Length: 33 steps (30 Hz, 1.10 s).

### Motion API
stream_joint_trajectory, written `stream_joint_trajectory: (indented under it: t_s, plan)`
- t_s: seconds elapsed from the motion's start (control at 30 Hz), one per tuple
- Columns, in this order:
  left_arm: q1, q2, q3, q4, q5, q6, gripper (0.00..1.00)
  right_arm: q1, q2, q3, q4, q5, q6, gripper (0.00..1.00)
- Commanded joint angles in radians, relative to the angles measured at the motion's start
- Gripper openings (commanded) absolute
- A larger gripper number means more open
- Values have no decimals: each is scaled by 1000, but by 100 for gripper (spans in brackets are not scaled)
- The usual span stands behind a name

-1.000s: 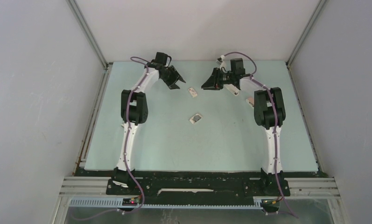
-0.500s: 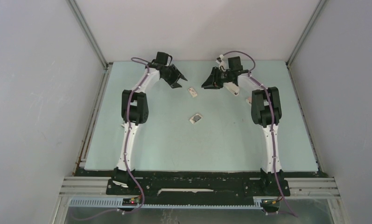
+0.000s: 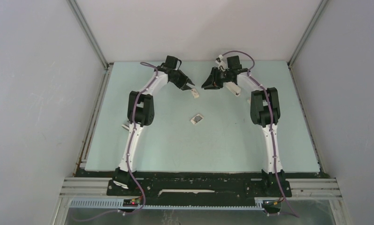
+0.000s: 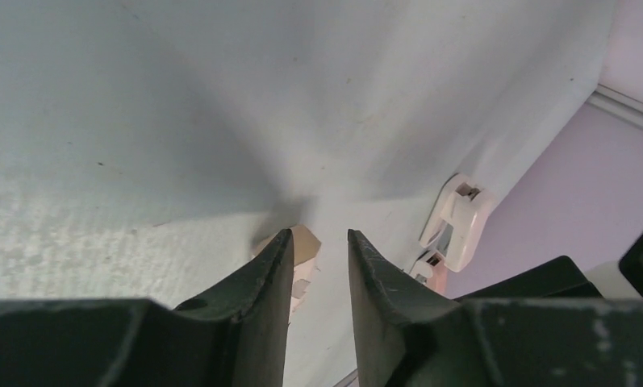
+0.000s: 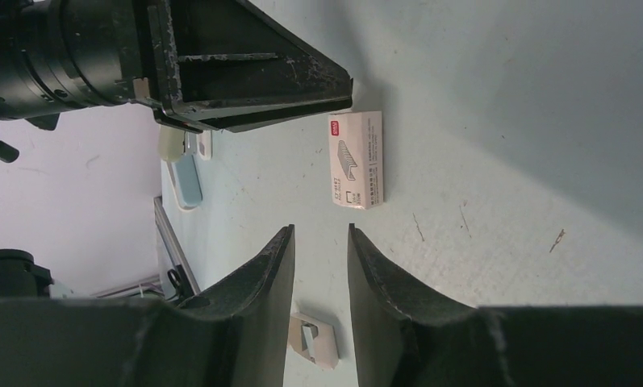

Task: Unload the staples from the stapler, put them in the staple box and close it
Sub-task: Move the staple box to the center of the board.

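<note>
Table [image 3: 142,140] is the largest thing, a pale green sheet. Both arms reach to its far end, and their tips face each other over the small things lying there.

The left gripper [image 4: 319,235] hangs low with its jaws a narrow gap apart and nothing clamped between them. The right gripper [image 5: 320,230] is parted just as little and is empty too, with bare table showing through the gap. I judge the two are posed this way to work on one thing together.

A white stapler [image 4: 457,219] lies ahead and to the right of the left gripper's tips, untouched. The box [image 5: 356,160] sits just ahead of the right gripper's tips. One corner of it shows from under the left gripper's fingers, so that arm seems to be lining up on it.

A pale pink piece [image 5: 313,339] with a grey metal insert lies close under the right gripper's fingers.

I cannot pick out the staples for sure. A tiny sliver [image 5: 557,239] off to the right of the right gripper may be one.
</note>
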State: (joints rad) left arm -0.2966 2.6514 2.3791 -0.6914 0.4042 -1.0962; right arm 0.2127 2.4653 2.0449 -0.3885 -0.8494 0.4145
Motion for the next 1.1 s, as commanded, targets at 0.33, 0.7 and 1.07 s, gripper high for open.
stream_joint_trajectory:
  t_s: [0.33,0.7,1.07]
  plan:
    - [-59,-11,68,-46,26,-5,31,-69,-103,-43,3,-29,-31,38]
    - [-101,-28,20,-88,69,32,31,-79,-182,-117,4,-37,-47,39]
    - [-112,-46,34,-78,85,81,33,-89,-230,-186,13,-41,-76,39]
